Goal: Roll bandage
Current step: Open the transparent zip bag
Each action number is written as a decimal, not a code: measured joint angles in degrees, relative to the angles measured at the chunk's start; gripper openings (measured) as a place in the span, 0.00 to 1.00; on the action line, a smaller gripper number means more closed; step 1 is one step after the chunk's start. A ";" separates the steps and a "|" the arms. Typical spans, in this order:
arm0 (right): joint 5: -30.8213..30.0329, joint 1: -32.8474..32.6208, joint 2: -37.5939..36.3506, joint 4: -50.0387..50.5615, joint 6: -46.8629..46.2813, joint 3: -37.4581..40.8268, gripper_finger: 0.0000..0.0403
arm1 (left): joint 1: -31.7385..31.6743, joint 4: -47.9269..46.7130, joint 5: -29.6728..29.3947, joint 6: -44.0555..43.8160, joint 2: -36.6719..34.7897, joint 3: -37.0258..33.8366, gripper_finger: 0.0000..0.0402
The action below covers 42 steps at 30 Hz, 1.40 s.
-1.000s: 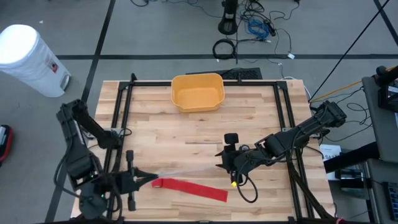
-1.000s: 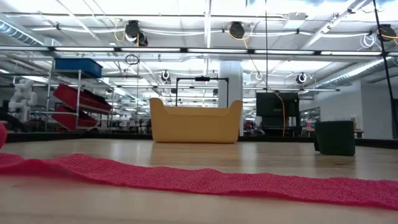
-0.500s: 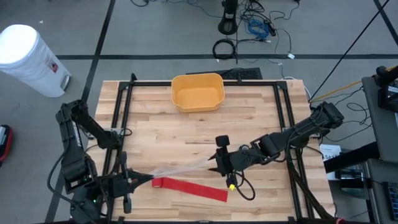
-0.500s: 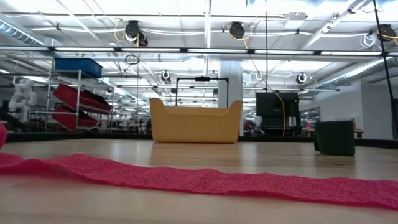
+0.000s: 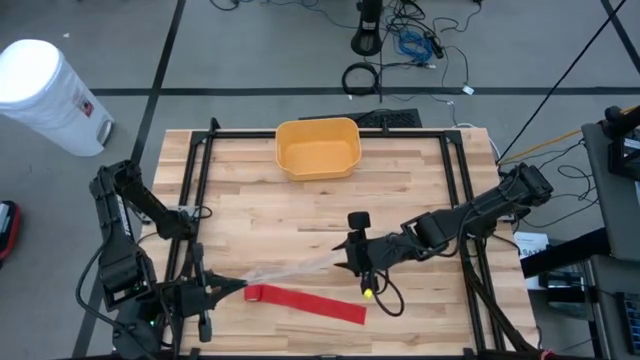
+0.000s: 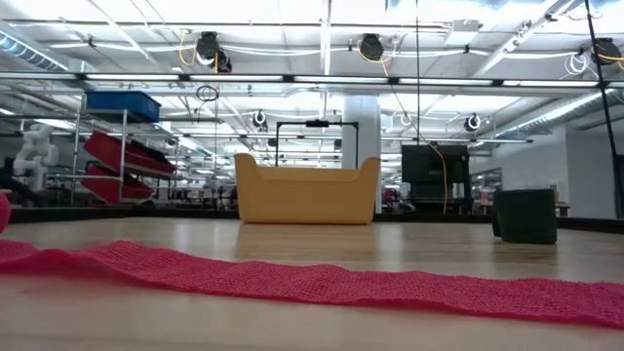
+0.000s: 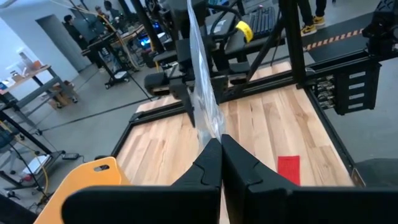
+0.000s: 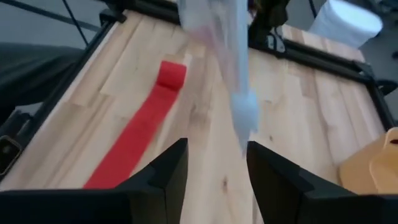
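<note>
A: Fingers [image 7: 211, 163] of the left gripper [image 5: 238, 287] are seen pressed fully together, and a clear plastic strip [image 5: 295, 267] is pinched between their tips. Can the right side be confirmed?

B: Confirmed. The right gripper [image 5: 347, 258] is held with its fingers [image 8: 166, 168] parted; the free end of the plastic strip is seen hanging in the gap, but contact with either finger cannot be told.

A: Position of the red bandage [image 5: 305, 303]?

B: It is laid flat and mostly unrolled on the wooden table [image 5: 260, 215], near the front edge, between the two grippers. One end is partly rolled and lies just beside the left gripper's tips. In the low view it is recorded as a wavy red band [image 6: 322, 280] across the foreground.

A: Strip relative to bandage?

B: The strip is stretched above the table from the left gripper toward the right gripper, running just behind the bandage.

A: Surroundings?

B: A yellow bin [image 5: 318, 148] is noted at the table's far edge, well apart from the bandage. A white barrel [image 5: 50, 95] is noted on the floor beyond the far left corner.
</note>
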<state>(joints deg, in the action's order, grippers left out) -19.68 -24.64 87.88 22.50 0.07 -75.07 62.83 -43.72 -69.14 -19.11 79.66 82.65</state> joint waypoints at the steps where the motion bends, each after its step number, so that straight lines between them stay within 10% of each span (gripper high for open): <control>1: 0.06 0.01 0.00 -0.88 0.65 0.00 0.37 | 0.00 0.00 0.02 0.00 0.00 0.00 0.00; 10: 0.49 -0.57 0.00 -4.70 4.68 -0.02 0.35 | 0.00 -0.02 0.07 -0.03 0.00 -0.02 0.00; 20: 0.24 -0.84 0.00 -4.40 6.95 -0.02 0.03 | 0.00 -0.33 0.56 -0.07 0.00 -0.04 0.00; 26: 0.26 -1.45 -0.27 -4.41 6.76 -0.02 0.01 | 0.00 -2.23 5.76 -3.62 0.12 -0.04 0.02; 42: -4.69 -2.28 -2.60 4.23 -2.98 -0.04 0.00 | -0.22 -3.26 4.12 -6.96 2.65 -0.04 0.35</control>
<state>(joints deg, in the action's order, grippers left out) -24.37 -26.93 85.27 26.73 -2.91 -75.11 62.61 -46.99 -65.02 -26.08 82.31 82.61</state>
